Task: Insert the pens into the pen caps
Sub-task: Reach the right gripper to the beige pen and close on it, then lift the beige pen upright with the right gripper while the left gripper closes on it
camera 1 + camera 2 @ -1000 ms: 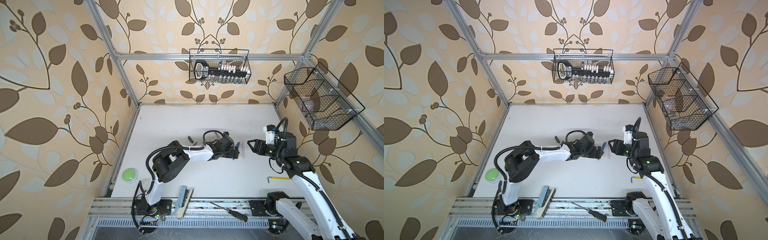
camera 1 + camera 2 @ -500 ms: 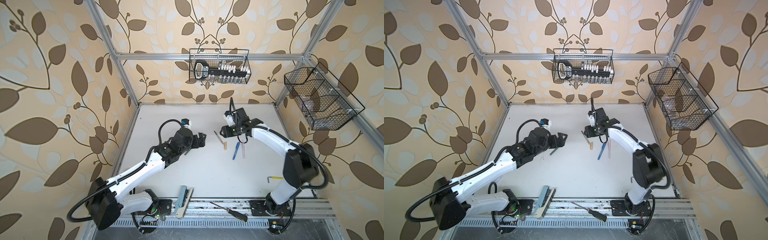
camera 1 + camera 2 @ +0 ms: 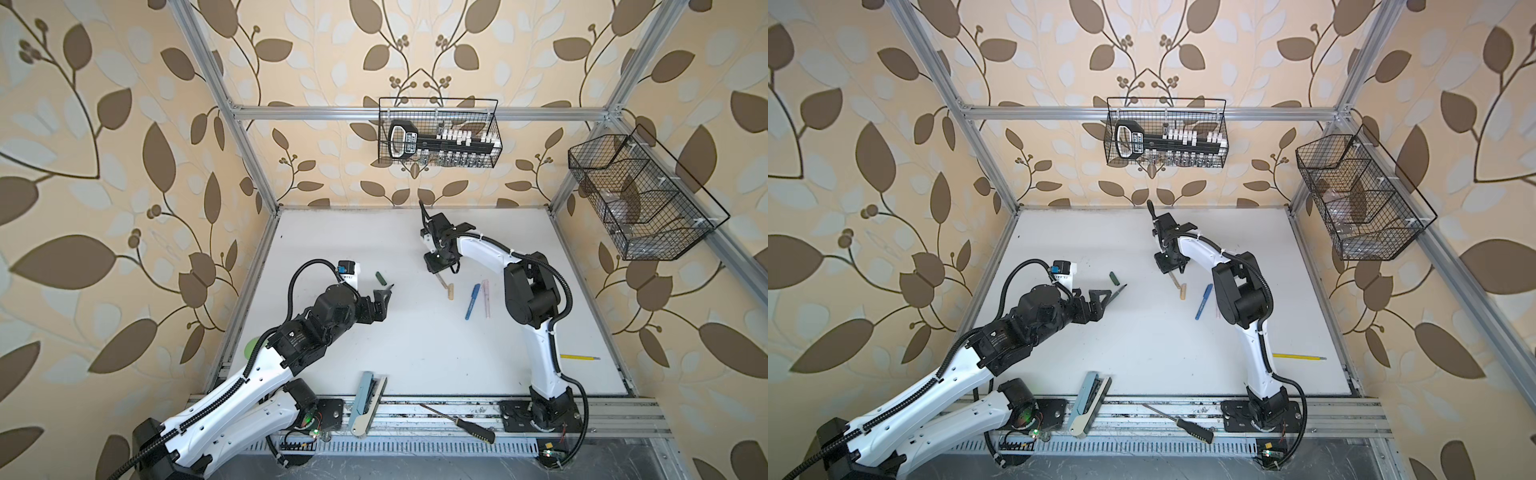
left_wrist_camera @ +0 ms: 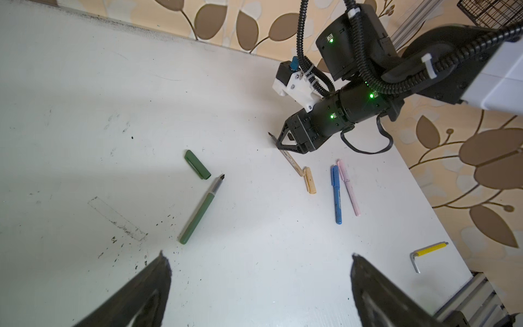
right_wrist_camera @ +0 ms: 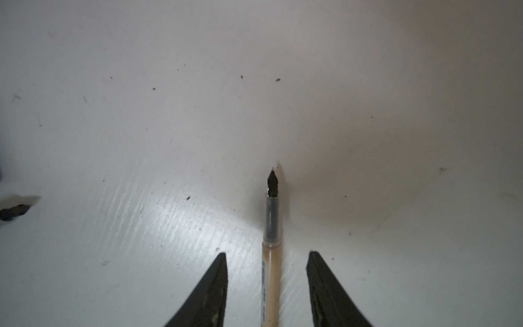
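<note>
Right gripper [image 5: 267, 252] sits low over the white table [image 4: 85, 85], its two dark fingers [image 5: 215, 283] parted and straddling the tan pen [image 5: 271, 283] (a strip of table shows on each side of the barrel, so neither finger touches it). That pen lies flat, its bare dark tip pointing away from the wrist. Just beside its rear end lies the tan cap [image 4: 310, 181]; whether the two touch I cannot tell. Near the cap, towards the right arm's base, the blue pen [image 4: 336, 195] and the pale pink pen [image 4: 349, 188] lie side by side, and both look capped.

Well apart, on the left half of the table, the green pen [image 4: 199, 215] lies with its tip bare. The tip points past one end of the green cap [image 4: 197, 164], just beside it but not in it. By this pen's rear end the left gripper [image 4: 259, 254] hangs above the table with its jaws spread wide and nothing between them. A yellow hex key [image 4: 430, 249] lies near the table's right edge, and a black-handled screwdriver [image 3: 457, 422] rests on the front rail.
</note>
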Controlling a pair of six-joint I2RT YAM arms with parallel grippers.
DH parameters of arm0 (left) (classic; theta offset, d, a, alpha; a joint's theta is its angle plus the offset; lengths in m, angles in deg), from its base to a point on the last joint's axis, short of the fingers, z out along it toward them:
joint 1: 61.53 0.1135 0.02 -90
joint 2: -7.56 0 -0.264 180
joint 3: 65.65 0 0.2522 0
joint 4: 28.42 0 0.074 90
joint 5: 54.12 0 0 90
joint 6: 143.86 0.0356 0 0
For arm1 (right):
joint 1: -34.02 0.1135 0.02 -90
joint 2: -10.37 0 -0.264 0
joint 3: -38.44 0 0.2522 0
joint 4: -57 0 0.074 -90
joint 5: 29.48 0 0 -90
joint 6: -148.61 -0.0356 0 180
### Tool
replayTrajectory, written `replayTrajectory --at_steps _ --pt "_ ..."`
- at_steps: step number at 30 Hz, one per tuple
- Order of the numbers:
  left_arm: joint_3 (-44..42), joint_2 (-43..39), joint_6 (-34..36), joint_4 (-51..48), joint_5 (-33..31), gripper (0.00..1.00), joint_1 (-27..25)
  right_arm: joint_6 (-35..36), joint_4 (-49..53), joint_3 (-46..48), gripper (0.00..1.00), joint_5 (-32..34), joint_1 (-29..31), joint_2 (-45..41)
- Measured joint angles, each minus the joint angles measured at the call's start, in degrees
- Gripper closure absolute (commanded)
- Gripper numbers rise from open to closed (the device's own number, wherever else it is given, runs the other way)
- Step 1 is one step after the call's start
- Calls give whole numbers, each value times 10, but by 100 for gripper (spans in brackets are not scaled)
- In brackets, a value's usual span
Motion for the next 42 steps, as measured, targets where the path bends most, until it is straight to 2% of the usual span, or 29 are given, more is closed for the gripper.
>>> replayTrajectory --at_steps 6,14,19,21,26,32,38,42 --pt "0 18 4 -1 -2 1 0 8 15 -22 62 10 2 31" --pt "0 25 5 -1 -1 1 0 5 18 -27 83 5 4 40" --pt "0 35 8 3 2 1 0 -11 6 -22 92 -17 5 39" --pt "-1 45 10 8 5 1 0 -23 -17 -5 93 -36 3 29" --pt "-13 69 13 39 16 1 0 -67 -100 100 93 -115 -12 -39" --pt "-30 139 15 120 63 1 0 -156 -270 282 93 -219 -43 -203" --pt "-35 261 16 250 159 1 1 -285 -482 482 93 -281 -49 -359" --pt "-35 325 0 331 232 1 16 -337 -544 568 92 -282 -38 -427"
